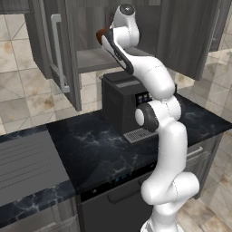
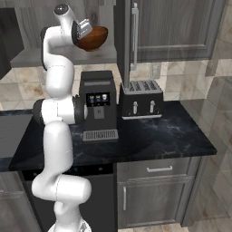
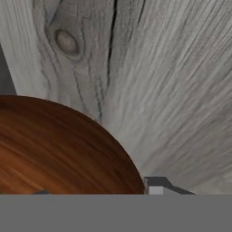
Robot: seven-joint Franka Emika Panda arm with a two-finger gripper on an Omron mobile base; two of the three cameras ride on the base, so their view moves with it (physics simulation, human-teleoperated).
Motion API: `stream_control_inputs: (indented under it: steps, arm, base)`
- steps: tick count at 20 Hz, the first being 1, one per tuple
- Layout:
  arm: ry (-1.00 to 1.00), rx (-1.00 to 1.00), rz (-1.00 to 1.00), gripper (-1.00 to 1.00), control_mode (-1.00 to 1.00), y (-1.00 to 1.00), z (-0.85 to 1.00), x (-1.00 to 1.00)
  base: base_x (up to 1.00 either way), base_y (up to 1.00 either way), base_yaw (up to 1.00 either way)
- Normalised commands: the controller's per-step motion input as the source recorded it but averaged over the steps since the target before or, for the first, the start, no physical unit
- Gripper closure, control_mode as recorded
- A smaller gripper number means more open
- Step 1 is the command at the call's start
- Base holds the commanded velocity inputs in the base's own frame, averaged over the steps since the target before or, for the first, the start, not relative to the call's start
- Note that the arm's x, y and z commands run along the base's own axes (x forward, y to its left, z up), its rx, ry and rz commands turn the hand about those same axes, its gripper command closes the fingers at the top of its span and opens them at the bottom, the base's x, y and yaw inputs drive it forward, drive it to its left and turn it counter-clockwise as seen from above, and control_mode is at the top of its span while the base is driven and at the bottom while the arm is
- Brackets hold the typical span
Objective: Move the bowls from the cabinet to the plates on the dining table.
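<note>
The dark brown wood-like bowl [image 2: 94, 40] sits on the low shelf of the open cabinet [image 2: 174, 27], above the coffee machine. In the left base view a sliver of the bowl [image 1: 100, 35] peeks out behind my wrist. My gripper [image 2: 83, 31] is at the bowl's left rim. In the hand view the bowl [image 3: 59, 149] lies close at the lower left, and my gripper [image 3: 97, 191] straddles its rim, one fingertip [image 3: 155, 186] outside it over the pale shelf wood. The jaws stand apart, with a gap to the rim.
A black coffee machine [image 2: 97, 102] and a toaster [image 2: 140, 100] stand on the black marble counter [image 2: 158, 136] under the shelf. An open cabinet door [image 1: 61, 54] with a silver bar handle hangs to the left of my arm; another door edge [image 2: 124, 41] is just right of the bowl.
</note>
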Motion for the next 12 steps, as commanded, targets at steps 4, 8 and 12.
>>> stream_control_inputs:
  steps: [4,8,12]
  arm:
    - [0.0,0.0,0.04,1.0,-1.0,-0.02,0.03,0.0]
    - [0.0,0.0,0.05,1.0,-1.0,-0.06,0.07,-0.03]
    - [0.0,0.0,0.07,1.0,-1.0,-0.08,0.08,-0.16]
  base:
    - [0.0,0.0,0.0]
    - [0.0,0.0,0.0]
    - [0.0,0.0,0.0]
